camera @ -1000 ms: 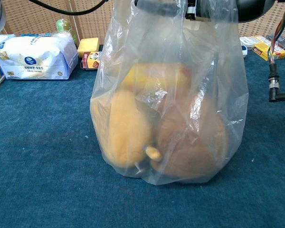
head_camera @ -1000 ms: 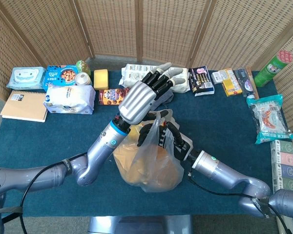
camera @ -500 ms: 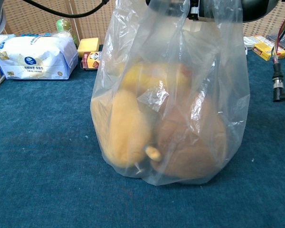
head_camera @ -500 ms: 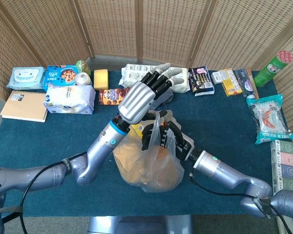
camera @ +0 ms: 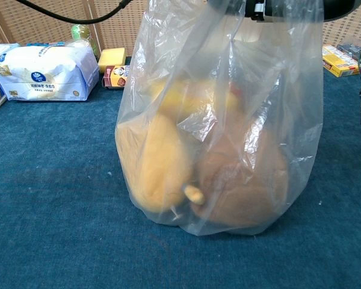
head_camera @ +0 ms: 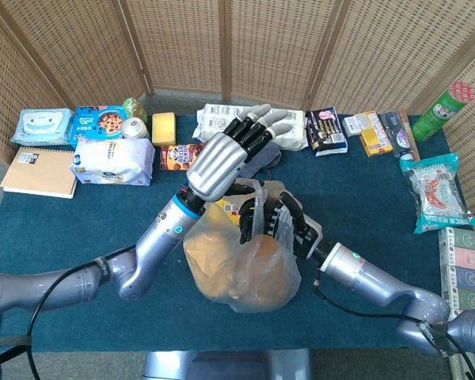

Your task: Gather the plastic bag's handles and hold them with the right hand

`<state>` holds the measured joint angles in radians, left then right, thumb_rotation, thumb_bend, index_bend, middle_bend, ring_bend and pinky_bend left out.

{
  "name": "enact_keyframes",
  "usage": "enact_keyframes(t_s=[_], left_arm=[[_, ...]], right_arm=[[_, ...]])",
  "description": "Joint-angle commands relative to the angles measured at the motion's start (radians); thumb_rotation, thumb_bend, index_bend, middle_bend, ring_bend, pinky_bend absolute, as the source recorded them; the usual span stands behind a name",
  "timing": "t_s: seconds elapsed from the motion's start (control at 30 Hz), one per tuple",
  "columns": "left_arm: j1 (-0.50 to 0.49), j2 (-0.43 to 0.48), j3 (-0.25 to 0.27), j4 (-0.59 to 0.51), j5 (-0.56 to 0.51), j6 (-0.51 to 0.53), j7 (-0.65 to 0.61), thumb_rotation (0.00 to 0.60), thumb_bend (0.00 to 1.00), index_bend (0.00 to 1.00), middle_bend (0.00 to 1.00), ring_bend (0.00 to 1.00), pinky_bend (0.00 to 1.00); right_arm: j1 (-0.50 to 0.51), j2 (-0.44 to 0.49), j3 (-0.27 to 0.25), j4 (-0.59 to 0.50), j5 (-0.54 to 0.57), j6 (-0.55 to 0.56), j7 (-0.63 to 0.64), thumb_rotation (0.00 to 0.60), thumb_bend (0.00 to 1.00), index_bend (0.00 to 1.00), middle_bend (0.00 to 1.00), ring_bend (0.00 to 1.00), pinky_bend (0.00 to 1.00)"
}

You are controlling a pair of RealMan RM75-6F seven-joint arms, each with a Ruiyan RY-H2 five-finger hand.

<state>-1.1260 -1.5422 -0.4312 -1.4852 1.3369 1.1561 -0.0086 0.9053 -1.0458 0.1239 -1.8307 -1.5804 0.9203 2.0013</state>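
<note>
A clear plastic bag (head_camera: 241, 273) holding yellowish-brown rounded items stands on the blue table cloth (head_camera: 79, 229) and fills the chest view (camera: 216, 138). My right hand (head_camera: 277, 223), black-fingered, grips the bag's gathered handles (head_camera: 257, 202) at the bag's top. In the chest view only the right hand's dark underside (camera: 283, 6) shows at the upper edge. My left hand (head_camera: 222, 158), silver-backed, hovers just above and behind the bag top with its fingers stretched out and nothing in them.
Along the back lie a white package (head_camera: 111, 161), a notebook (head_camera: 38, 171), a yellow block (head_camera: 164, 127), a chocolate box (head_camera: 180, 155) and several snack packs. A green can (head_camera: 441, 111), a snack packet (head_camera: 435, 190) and boxes (head_camera: 463, 265) line the right side.
My right hand has shifted slightly right with the handles, pulling the bag top that way. The left hand has drifted a little left and lower, still spread.
</note>
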Motion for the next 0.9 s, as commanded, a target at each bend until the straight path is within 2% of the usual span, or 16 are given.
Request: enact_keyframes(t_s=[0.03, 0.17, 0.4, 0.6, 0.9], left_arm=[[0.013, 0.034, 0.018, -0.021, 0.002, -0.02, 0.023, 0.6, 0.09, 0.05, 0.06, 0.0, 0.07], [0.027, 0.078, 0.035, -0.063, -0.006, -0.052, 0.038, 0.6, 0.07, 0.0, 0.05, 0.0, 0.06], [0.06, 0.137, 0.05, -0.128, -0.028, -0.08, 0.014, 0.6, 0.05, 0.0, 0.04, 0.0, 0.06], [0.101, 0.211, 0.061, -0.225, -0.063, -0.114, -0.03, 0.6, 0.04, 0.0, 0.04, 0.0, 0.06], [0.176, 0.285, 0.075, -0.295, -0.034, -0.07, -0.095, 0.6, 0.04, 0.0, 0.04, 0.0, 0.06]], right_arm=[[-0.002, 0.013, 0.001, -0.005, 0.007, -0.012, 0.008, 0.138, 0.23, 0.41, 0.53, 0.57, 0.46], [-0.006, 0.025, 0.003, -0.004, 0.007, -0.015, 0.02, 0.141, 0.23, 0.41, 0.53, 0.58, 0.47], [-0.016, 0.036, 0.007, 0.005, 0.022, -0.023, 0.02, 0.14, 0.23, 0.41, 0.53, 0.58, 0.47], [-0.021, 0.038, 0.013, 0.009, 0.029, -0.034, 0.025, 0.142, 0.23, 0.41, 0.53, 0.58, 0.47], [-0.023, 0.047, 0.019, -0.004, 0.026, -0.05, 0.062, 0.139, 0.23, 0.41, 0.53, 0.58, 0.47]])
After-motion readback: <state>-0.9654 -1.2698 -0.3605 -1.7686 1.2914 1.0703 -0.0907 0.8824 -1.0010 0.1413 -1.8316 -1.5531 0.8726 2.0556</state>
